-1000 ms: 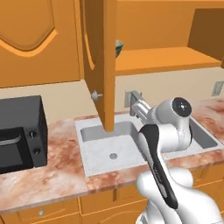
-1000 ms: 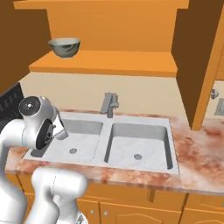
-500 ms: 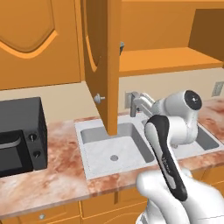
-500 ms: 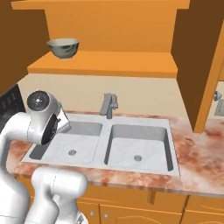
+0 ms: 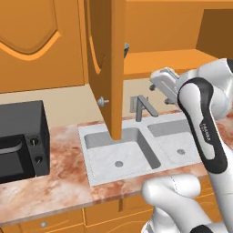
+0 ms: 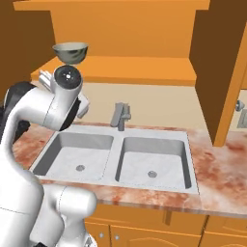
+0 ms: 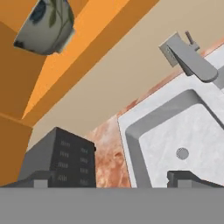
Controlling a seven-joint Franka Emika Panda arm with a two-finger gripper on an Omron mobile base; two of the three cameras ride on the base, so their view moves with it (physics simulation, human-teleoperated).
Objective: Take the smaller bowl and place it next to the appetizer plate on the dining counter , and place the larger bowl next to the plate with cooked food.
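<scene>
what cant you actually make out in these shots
- Bowl on the cabinet shelf: left base view shows just a sliver; the open cabinet door hides the rest. No second bowl to compare, so which one it is stays unclear.
- Gripper: hand view shows just the fingertips, cut by the bottom edge.
- Microwave: cut off by the left edge, left base view.

The open orange wooden cupboard door (image 5: 111,68) hides most of the round grey-green bowl (image 5: 126,49) on the shelf. The left edge of the picture cuts off the black box-shaped microwave (image 5: 20,141). The robot's own arm partly hides its gripper in the right base view.
</scene>
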